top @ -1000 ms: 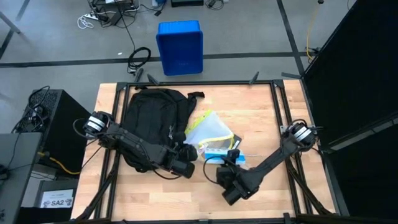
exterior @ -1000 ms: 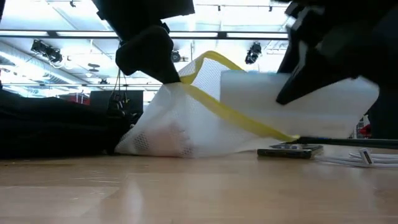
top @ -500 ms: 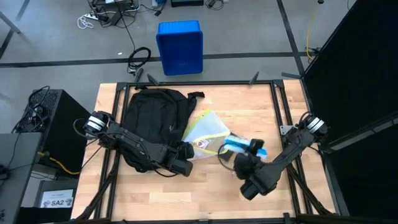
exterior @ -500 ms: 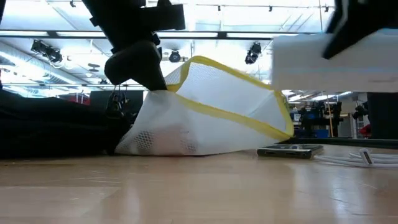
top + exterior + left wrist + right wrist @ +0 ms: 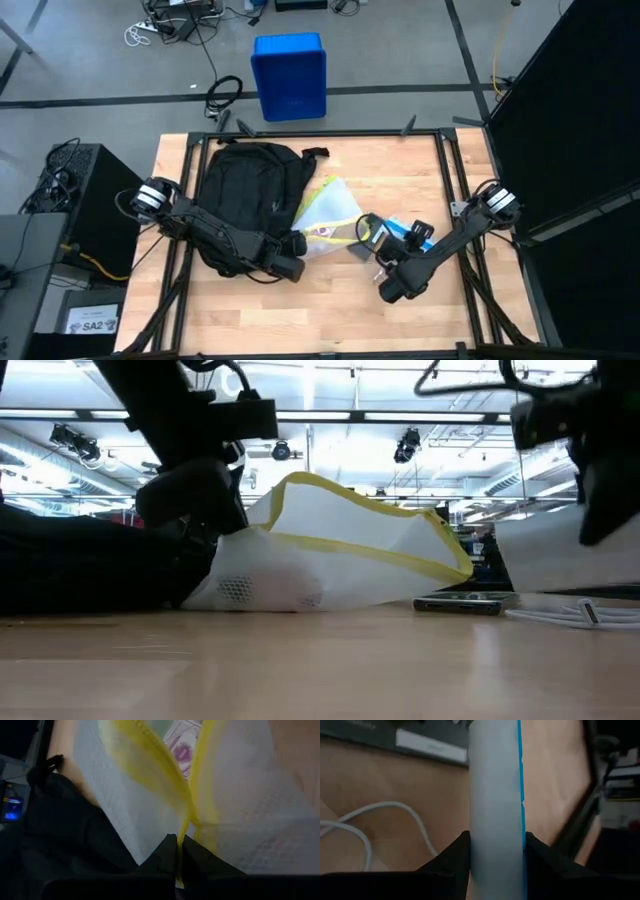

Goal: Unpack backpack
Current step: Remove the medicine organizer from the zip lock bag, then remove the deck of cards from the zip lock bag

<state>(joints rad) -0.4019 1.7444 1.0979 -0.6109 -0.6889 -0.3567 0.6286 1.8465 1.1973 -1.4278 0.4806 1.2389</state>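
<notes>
Right wrist view shows the right gripper (image 5: 495, 870) pinching a white box with a blue edge (image 5: 496, 795), carried above bare wood with a white cable (image 5: 380, 820) lying just past the fingers. Best judgement: lower it flat onto open table, clear of that cable, before letting go. Over on the other side, the left gripper (image 5: 292, 262) is pressed together on the yellow-trimmed mesh pouch (image 5: 325, 215); the backpack (image 5: 245, 195) lies right beside it, touching the pouch.
</notes>
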